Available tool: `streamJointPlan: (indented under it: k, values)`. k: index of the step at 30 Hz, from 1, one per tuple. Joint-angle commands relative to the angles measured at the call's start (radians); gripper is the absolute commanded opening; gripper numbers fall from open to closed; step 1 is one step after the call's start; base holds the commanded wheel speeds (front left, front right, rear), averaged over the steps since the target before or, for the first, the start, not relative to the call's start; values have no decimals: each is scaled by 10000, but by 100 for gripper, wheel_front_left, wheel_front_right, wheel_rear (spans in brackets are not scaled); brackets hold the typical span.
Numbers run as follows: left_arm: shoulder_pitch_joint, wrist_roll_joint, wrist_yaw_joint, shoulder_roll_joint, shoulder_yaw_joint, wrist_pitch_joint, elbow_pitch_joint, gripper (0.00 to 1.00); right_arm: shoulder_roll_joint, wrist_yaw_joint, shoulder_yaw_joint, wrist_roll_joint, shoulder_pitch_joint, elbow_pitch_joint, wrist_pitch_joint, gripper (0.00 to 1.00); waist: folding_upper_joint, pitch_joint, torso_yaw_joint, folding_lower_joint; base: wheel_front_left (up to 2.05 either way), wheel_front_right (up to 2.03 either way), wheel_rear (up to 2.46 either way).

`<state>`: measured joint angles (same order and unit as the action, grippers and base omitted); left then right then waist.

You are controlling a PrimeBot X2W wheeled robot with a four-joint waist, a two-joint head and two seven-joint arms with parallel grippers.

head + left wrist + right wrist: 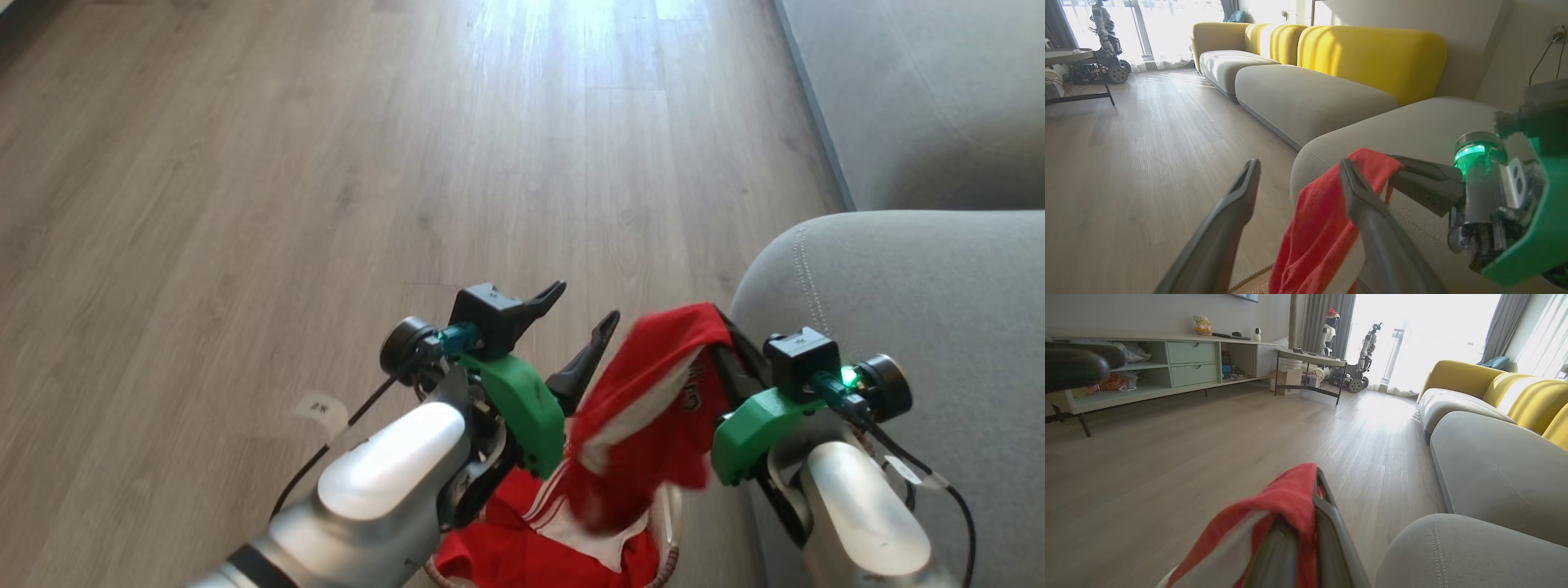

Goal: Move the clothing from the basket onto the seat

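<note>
So that the basket [668, 563] is cleared, clothing [653, 384] is pinched aloft by the right gripper [722, 327], left gripper [584, 304] spread.

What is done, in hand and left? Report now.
Done: nothing visibly on the seat yet. In hand: the right gripper is shut on a red garment, lifted above the basket. Left: lay it on the seat, then fetch the other clothing from the basket.

Left end effector [581, 306] held up, fingers spread apart. Right end effector [725, 331] alongside, fingers pinched on clothing [645, 392].
</note>
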<state>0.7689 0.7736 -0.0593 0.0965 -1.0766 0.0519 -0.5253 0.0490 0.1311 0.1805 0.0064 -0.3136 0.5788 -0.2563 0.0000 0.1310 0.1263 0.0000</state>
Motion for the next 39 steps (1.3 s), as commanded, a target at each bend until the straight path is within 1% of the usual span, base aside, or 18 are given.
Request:
streamJointPlan:
  k: [1,9,17,22,23,28,33,39]
  values:
    - [298,-38,-21,165,383,123,169,100,46,-4,44,-104,-585,-432,-55,0,0,-39,-113,0,0,0,0]
    - [-187,-181,-76,126,96,594,-254,100,618,-4,-677,-430,-401,-986,-55,0,0,-185,-982,0,0,0,0]
    - [-447,-181,-72,-88,-66,1024,-474,100,1203,-4,-1217,-538,-138,-1684,-55,0,0,-388,-2115,0,0,0,0]
    - [-516,-136,-53,-230,-139,1257,-603,100,1401,-4,-1445,-561,-99,-2028,-43,0,0,-585,-2901,0,0,0,0]
    - [-516,-136,-53,-230,-139,1257,-603,100,1401,-4,-1445,-561,-99,-2028,-43,0,0,-585,-2901,0,0,0,0]
    - [-469,-121,-59,-343,-191,1487,-671,100,1486,-4,-1432,-485,-153,-2283,47,0,0,-841,-3564,0,0,0,0]
    - [-329,-135,-111,-403,-243,1626,-755,100,1488,-4,-1322,-389,-257,-2473,183,0,0,-1137,-3931,0,0,0,0]
    - [-145,-153,-107,-432,-300,1737,-953,100,1447,-4,-1067,-223,-778,-2286,353,0,0,-1496,-3910,0,0,0,0]
